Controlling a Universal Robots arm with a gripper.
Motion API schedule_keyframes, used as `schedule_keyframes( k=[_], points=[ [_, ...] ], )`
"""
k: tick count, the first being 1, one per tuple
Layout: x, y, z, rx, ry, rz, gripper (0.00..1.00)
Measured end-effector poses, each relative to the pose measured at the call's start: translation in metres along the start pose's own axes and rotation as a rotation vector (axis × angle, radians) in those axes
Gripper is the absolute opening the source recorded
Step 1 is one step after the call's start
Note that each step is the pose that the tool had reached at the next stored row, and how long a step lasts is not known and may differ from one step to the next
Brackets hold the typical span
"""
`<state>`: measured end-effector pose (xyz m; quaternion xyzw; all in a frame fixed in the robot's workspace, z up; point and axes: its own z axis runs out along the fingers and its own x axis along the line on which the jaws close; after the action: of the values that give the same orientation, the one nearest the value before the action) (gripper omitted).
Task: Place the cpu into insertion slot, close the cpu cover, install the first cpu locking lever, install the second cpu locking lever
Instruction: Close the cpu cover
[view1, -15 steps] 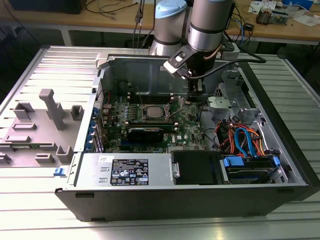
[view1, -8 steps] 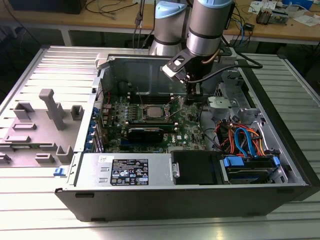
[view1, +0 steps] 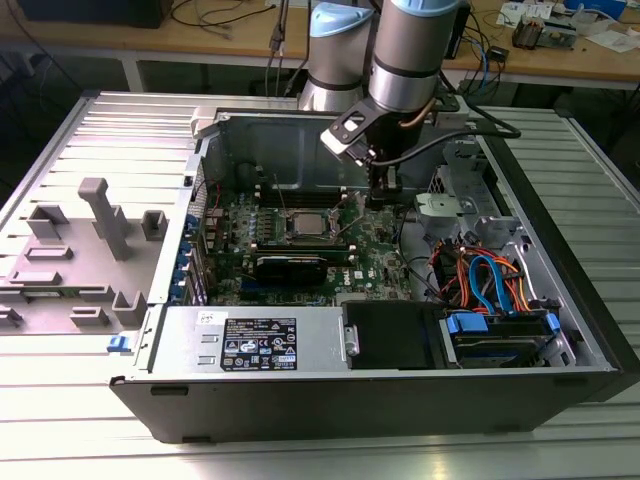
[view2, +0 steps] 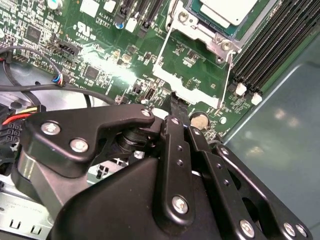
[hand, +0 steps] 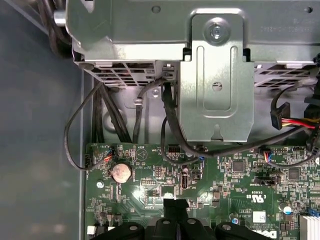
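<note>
Exterior view: tool (view1: 383, 195) is down inside the open case (view1: 400, 400), tip close over the green board (view1: 375, 262). The cpu (view1: 305, 224) is already seated in the insertion slot (view1: 288, 226), near the tool at roughly 8–9 o'clock from it. The case lies on a slatted metal table (view1: 100, 440), with a grey fixture tray (view1: 90, 240) well apart at 9 o'clock.

Second wrist view: tool (view2: 174, 102) fingers look pressed together, nothing pinched that I can see. The cpu cover (view2: 186, 82) reads as swung open. Its free edge runs crosswise just past the tip, touching or nearly, can't tell which. The cpu (view2: 227, 10) lies beyond it inside the slot rim (view2: 200, 31). Coin cell (view2: 200, 120) is just beside the fingers. Judgement: cover-closing step, levers not yet set.

First wrist view: tool tip (hand: 175, 204) is over the board edge and the coin cell (hand: 121, 172) is near. Room is tight, with cables (hand: 170, 125) and a metal bracket (hand: 215, 90) near the board edge.
</note>
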<state>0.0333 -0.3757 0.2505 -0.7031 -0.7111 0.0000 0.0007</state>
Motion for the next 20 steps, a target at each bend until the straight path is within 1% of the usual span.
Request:
schedule_keyframes(
  k=[3,5,6,7,8,20],
  points=[
    [0.0003,-0.0023,-0.0014,0.0042,0.0000,0.000,0.11],
    [0.0003,-0.0037,-0.0029,0.0053,0.0001,0.000,0.11],
    [0.0003,-0.0064,-0.0032,0.0054,0.0002,0.000,0.11],
    [0.0005,-0.0104,-0.0033,0.0056,0.0000,0.000,0.11],
    [0.0005,-0.0124,-0.0033,0.0055,0.0000,0.000,0.11],
    [0.0006,-0.0149,-0.0033,0.0055,0.0001,0.000,0.11]
  ],
)
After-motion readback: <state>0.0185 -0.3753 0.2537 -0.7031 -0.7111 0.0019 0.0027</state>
